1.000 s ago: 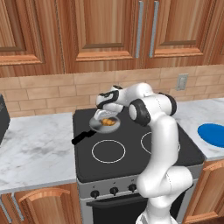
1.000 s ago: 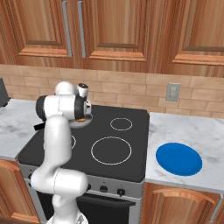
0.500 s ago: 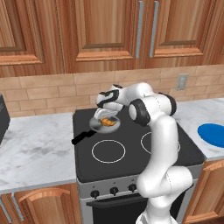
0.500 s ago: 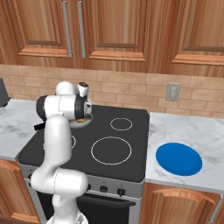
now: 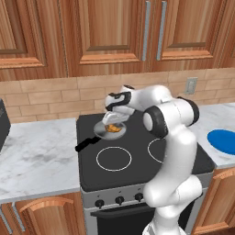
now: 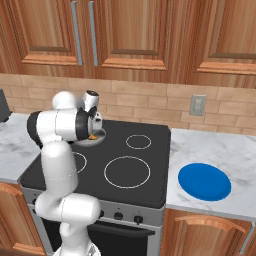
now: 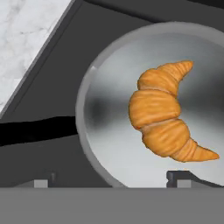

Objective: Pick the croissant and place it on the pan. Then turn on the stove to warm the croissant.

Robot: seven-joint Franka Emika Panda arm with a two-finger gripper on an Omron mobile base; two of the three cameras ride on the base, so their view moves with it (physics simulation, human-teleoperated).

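The small golden-orange curved croissant (image 7: 164,112) now lies loose on the floor of the round grey metal frying pan (image 7: 105,127), toward one side of the bowl and clear of the rim. The two-finger gripper (image 5: 114,118) hangs just above it with its fingers spread wide apart; in the hand view the two dark fingertips (image 7: 179,176) stand on either side of the pan floor with nothing between them. A second ago the fingers were closed on the pastry over this same spot, so the release has only just happened (the arm itself has already shifted).

The pan sits on the black glass cooktop (image 5: 137,172) at its back-left corner, its short black handle (image 7: 35,130) pointing toward the left edge of the cooktop and the marble counter (image 5: 36,156) beyond. From the left base view the croissant shows as an orange patch inside the pan beneath the hand.

That settles the first half of the task, by my reading: the pastry is in place. What remains is the heat. The row of black knobs (image 5: 119,200) on the steel front looks untouched, so the hand would need to lift clear of the pan and come down to the front edge, to the knob that serves the back-left burner.
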